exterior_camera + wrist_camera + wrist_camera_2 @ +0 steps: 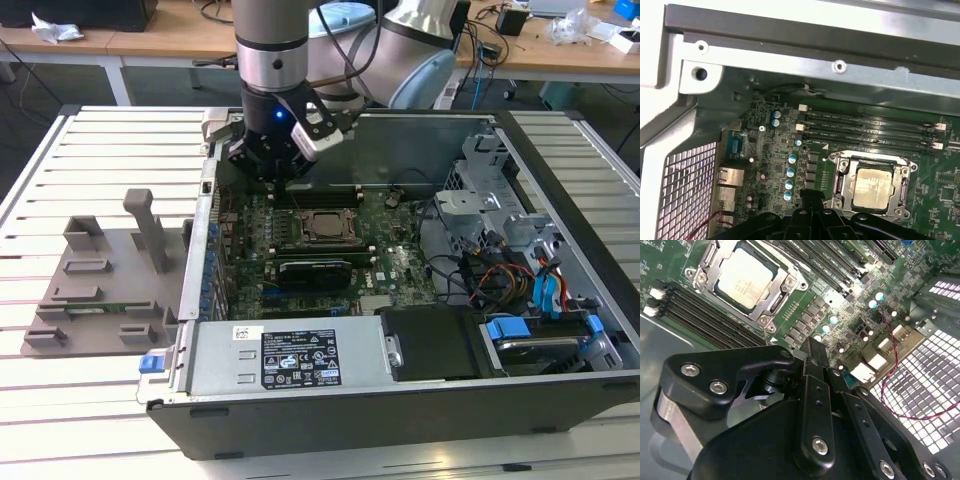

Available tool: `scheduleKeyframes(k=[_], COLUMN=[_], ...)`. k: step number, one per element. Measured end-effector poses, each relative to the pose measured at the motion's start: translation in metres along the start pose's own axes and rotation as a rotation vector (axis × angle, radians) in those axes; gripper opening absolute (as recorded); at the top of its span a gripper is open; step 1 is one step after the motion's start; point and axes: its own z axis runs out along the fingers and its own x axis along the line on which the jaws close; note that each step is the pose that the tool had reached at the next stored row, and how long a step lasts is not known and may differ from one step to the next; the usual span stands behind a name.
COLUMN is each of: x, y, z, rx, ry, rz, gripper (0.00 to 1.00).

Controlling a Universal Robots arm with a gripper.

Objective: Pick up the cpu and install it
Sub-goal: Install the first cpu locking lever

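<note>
Inside the open computer case (560,330) the cpu (746,276) already sits in its socket frame (871,186) on the green motherboard (400,265) — silver top up, flat, ringed by the metal bracket, with the black memory slots (870,131) running alongside. Above the back corner of the board hangs the gripper (283,168), its black fingers (813,390) drawn close together in the second wrist view and holding nothing; the tips end over the small capacitors (790,172) just beside the socket, clear of the chip. On the slatted table (60,400), toward the exterior view's left of the case, lies the grey plastic tray (100,290) with its upright posts — well apart from the arm. A red wire (895,365) loops near the perforated rear wall.
</note>
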Motion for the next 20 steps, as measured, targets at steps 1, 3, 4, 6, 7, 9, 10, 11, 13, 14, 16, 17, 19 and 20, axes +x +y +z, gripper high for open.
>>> scheduleKeyframes(k=[1, 3, 4, 6, 7, 9, 10, 11, 13, 14, 16, 17, 19, 20], x=[0.0000, -0.0005, -0.0007, -0.0013, -0.0014, -0.0016, -0.0015, -0.0012, -0.0003, 0.0007, 0.0013, 0.0013, 0.0004, -0.0007], y=[0.0013, 0.0055, 0.0073, 0.0114, 0.0139, 0.0175, 0.0193, 0.0215, 0.0249, 0.0263, 0.0275, 0.0275, 0.0276, 0.0275], z=[0.0001, 0.0005, 0.0007, 0.0011, 0.0012, 0.0015, 0.0016, 0.0018, 0.0020, 0.0022, 0.0024, 0.0024, 0.0028, 0.0030], rx=[0.0000, 0.0001, 0.0001, 0.0000, 0.0000, -0.0001, 0.0000, 0.0000, -0.0003, -0.0004, -0.0005, -0.0004, -0.0005, -0.0005], ry=[0.0001, 0.0002, 0.0001, 0.0000, 0.0000, 0.0000, 0.0000, 0.0001, 0.0000, 0.0001, 0.0000, 0.0000, 0.0000, 0.0000], rz=[0.000, 0.000, 0.001, 0.001, 0.001, 0.001, 0.002, 0.002, 0.003, 0.003, 0.003, 0.003, 0.003, 0.003], gripper=[0.11, 0.11, 0.11, 0.11, 0.11, 0.11, 0.11, 0.11, 0.11, 0.11, 0.11, 0.11, 0.11, 0.11])
